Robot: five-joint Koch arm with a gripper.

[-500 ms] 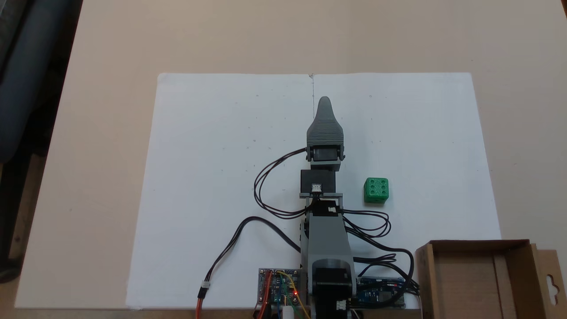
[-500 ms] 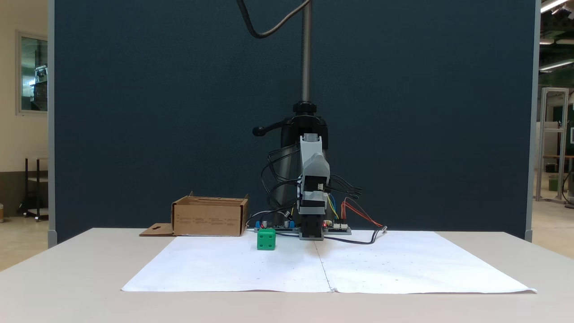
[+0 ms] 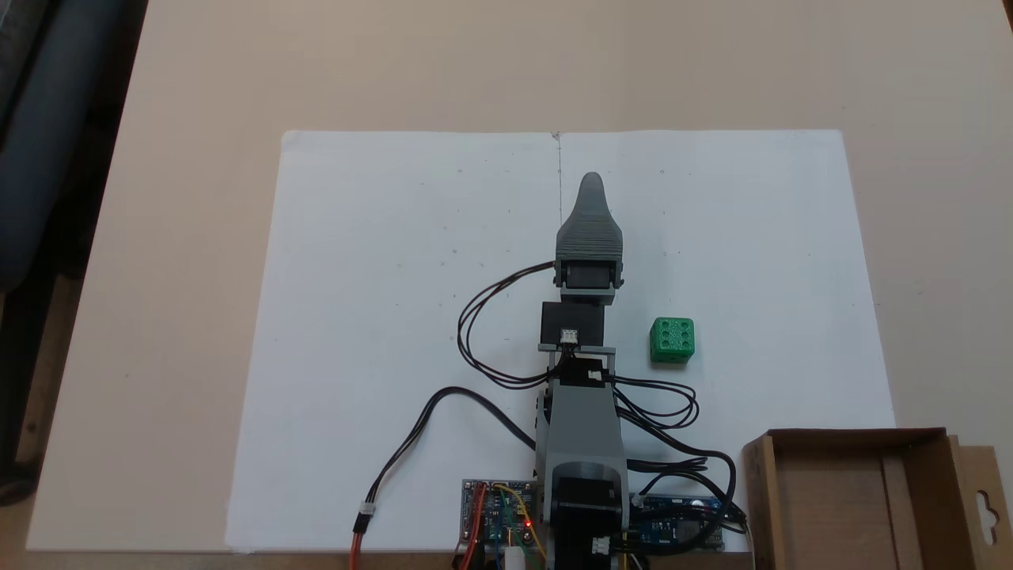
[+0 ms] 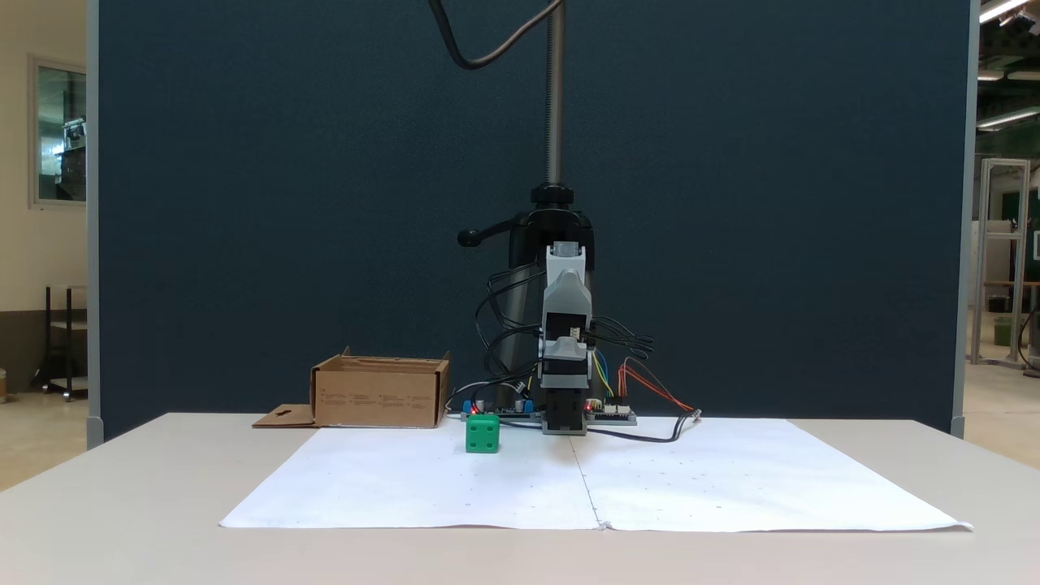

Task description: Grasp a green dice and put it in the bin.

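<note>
The green dice (image 3: 672,340) sits on the white paper with its six-pip face up, to the right of my arm in a fixed view from above; from the front the green dice (image 4: 483,433) stands left of the arm (image 4: 565,325). My gripper (image 3: 591,186) points away from the base, about a hand's width up and left of the dice, and holds nothing. The grey jaws stand partly open. The bin (image 3: 758,491), a brown cardboard box, stands empty at the lower right; from the front the bin (image 4: 378,398) is at the left.
White paper sheets (image 3: 380,317) cover the middle of the beige table. Circuit boards (image 3: 497,511) and looping black cables (image 3: 475,332) lie around the arm's base. A camera pole (image 4: 555,89) rises behind the arm before a dark blue partition.
The gripper has swung slightly to the right in the view from above, toward the dice's side. The dice and the bin have not moved.
</note>
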